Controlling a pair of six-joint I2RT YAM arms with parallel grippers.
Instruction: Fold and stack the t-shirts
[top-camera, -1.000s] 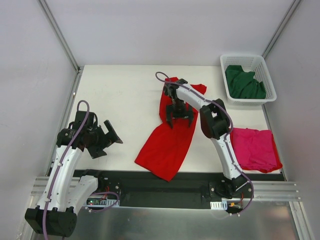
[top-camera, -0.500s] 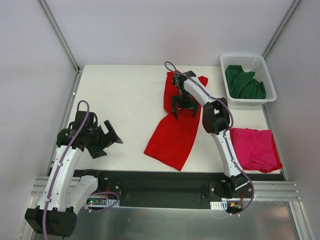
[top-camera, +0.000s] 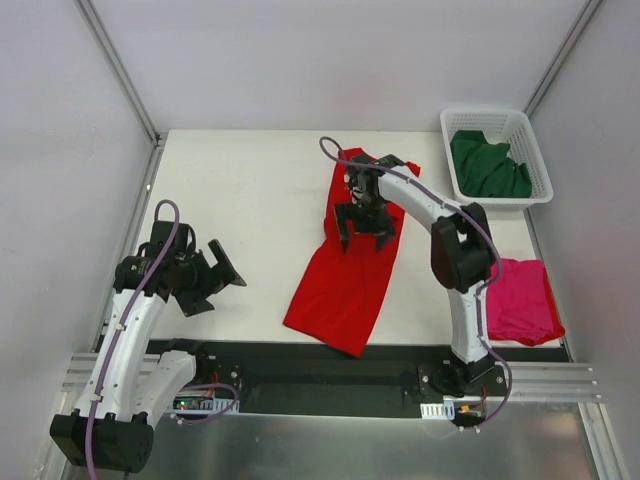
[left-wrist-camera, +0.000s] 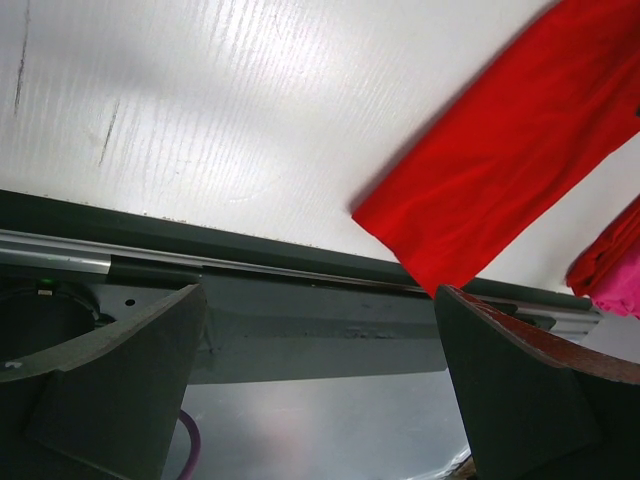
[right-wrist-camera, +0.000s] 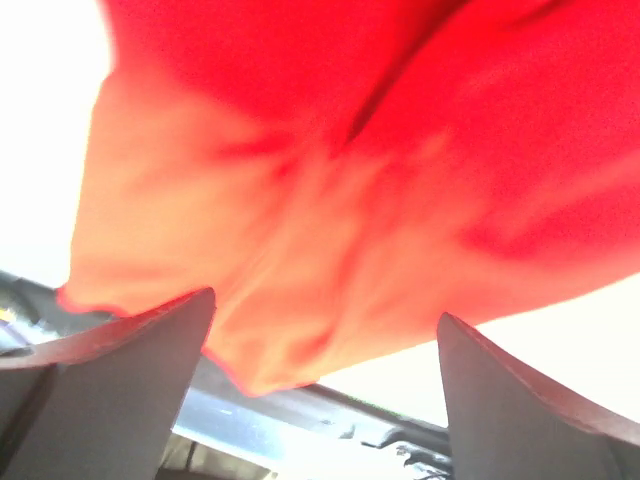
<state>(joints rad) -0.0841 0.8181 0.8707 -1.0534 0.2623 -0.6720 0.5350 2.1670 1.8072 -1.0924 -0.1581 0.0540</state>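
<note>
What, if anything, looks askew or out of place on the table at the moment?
The red t-shirt lies rumpled and slanted across the table, its lower corner reaching past the near edge. The right tool is open over it. Nothing looks damaged.

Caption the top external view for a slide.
Right claw open over the red t-shirt; pink t-shirt to its right, green t-shirt in the basket.

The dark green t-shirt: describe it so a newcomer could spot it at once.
Look to the far right corner of the white table, where a white lattice basket sits. The dark green t-shirt lies crumpled inside it. It is the only shirt in a container; the red t-shirt and the pink t-shirt lie out on the table.
</note>
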